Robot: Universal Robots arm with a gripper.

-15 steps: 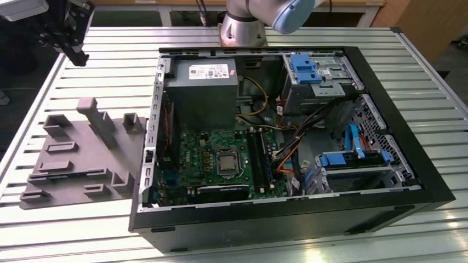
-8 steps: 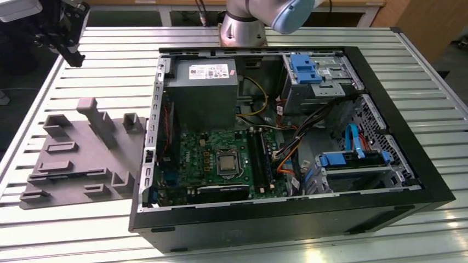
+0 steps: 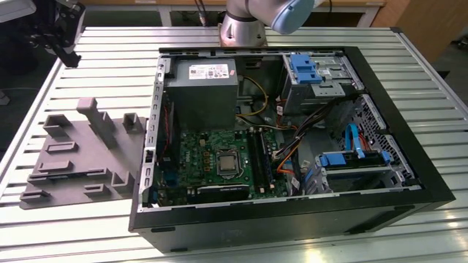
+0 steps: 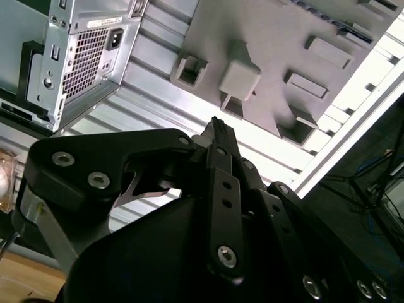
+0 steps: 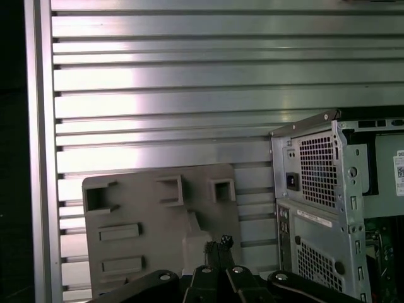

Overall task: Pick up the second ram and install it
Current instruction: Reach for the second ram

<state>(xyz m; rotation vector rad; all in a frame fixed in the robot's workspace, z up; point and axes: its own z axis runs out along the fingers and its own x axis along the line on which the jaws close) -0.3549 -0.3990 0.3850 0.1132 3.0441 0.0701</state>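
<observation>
One gripper (image 3: 71, 58), closed and empty, hangs above the table (image 3: 109, 71) corner near the tray (image 3: 73, 164); where the ram lies I cannot tell, and gripping it squarely likely needs it opened first.

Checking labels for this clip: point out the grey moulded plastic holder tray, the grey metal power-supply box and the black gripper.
Grey moulded plastic holder tray (image 3: 64, 193), exterior view, flat base.
Grey metal power-supply box (image 3: 205, 104), exterior view, upper face.
Black gripper (image 5: 218, 245), first wrist view, between fingertips.
</observation>
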